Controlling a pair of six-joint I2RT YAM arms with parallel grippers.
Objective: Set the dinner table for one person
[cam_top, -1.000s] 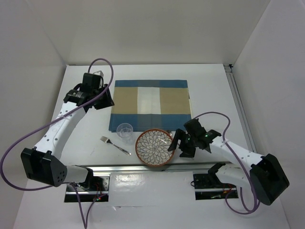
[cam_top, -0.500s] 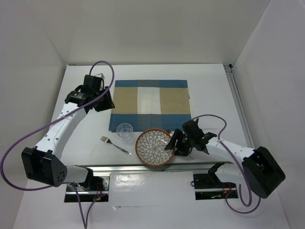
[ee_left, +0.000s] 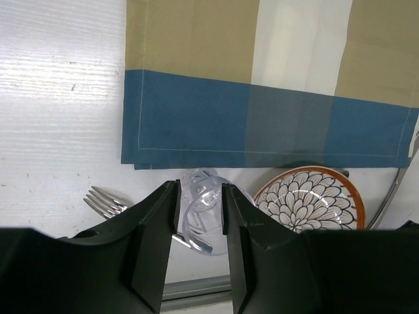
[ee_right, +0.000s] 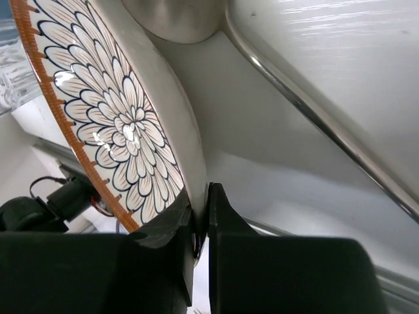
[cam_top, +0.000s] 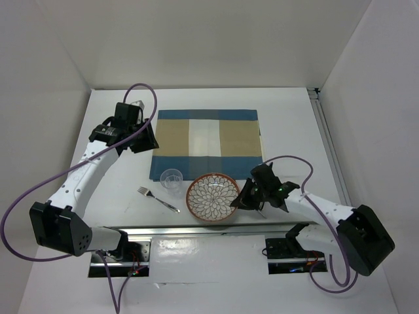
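Grips the floral-patterned plate by its right-hand rim with the right gripper, jaws closed on the orange-edged lip. Shows the same pinch up close from the right wrist camera: one finger on the painted face, the other on the pale underside, with the rim raised off the white surface on that side. Holds the left gripper in the air over the far left edge of the blue-and-tan striped placemat, jaws parted and empty, with nothing between the fingers except a downward look at the clear plastic cup below. Carries everything on the dinner table, the large matte white top reaching from the arm bases to the back wall. Has the placemat lying flat at the table's middle, toward the far side. Has the cup just off the mat's near edge, close beside the plate on its left. Has a metal fork farther left and slightly nearer, lying at a slant, tines toward the far left, apart from the cup. Has a thin metal utensil, apparently a spoon, on the table by the plate's right side near the right gripper, too little visible from above to confirm its kind.
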